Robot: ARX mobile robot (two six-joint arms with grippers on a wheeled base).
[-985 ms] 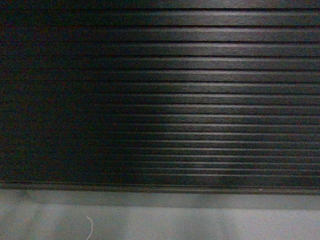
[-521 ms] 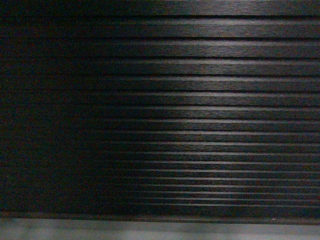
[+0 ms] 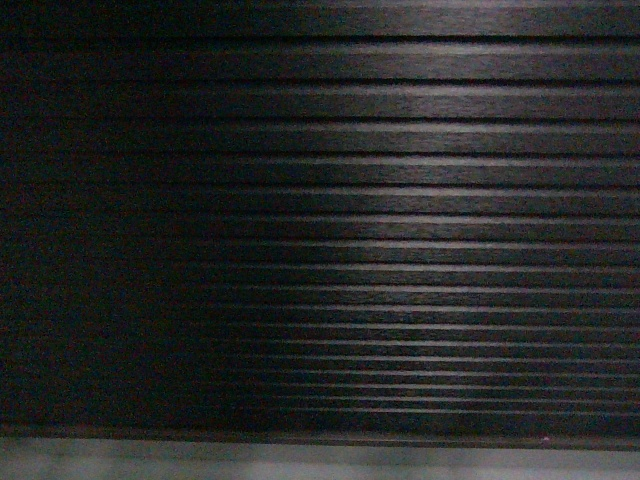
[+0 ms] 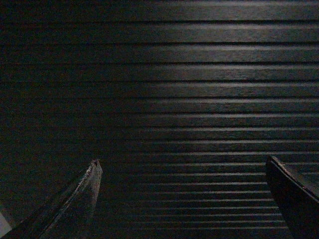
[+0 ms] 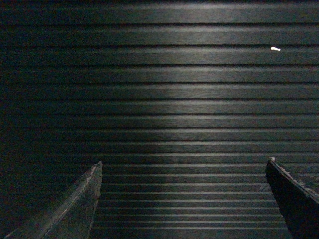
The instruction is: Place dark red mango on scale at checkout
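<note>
A: What does the head view show?

B: Almost only the checkout (image 3: 400,220), its black front panel with horizontal ribs filling the picture. The right part catches some light; the left sinks into shadow. A pale grey strip (image 3: 320,462) runs along the bottom edge under the panel. No gripper shows here.

A: And the left wrist view?

B: The same ribbed black panel, close up and dim. The left gripper (image 4: 182,172) points at it, its two fingers standing far apart at the lower corners, with nothing between them but the ribs. So it is wide and holds nothing.

A: The right wrist view?

B: Much alike. The right gripper (image 5: 183,169) also faces the ribbed panel, its fingers spread wide at the lower left and lower right, with nothing held. A small white fleck (image 5: 275,49) sits on one rib near the upper right.

A: Where are the dark red mango and the scale?

B: Neither appears in any of the three views; only the front of the checkout is seen, not its top.
</note>
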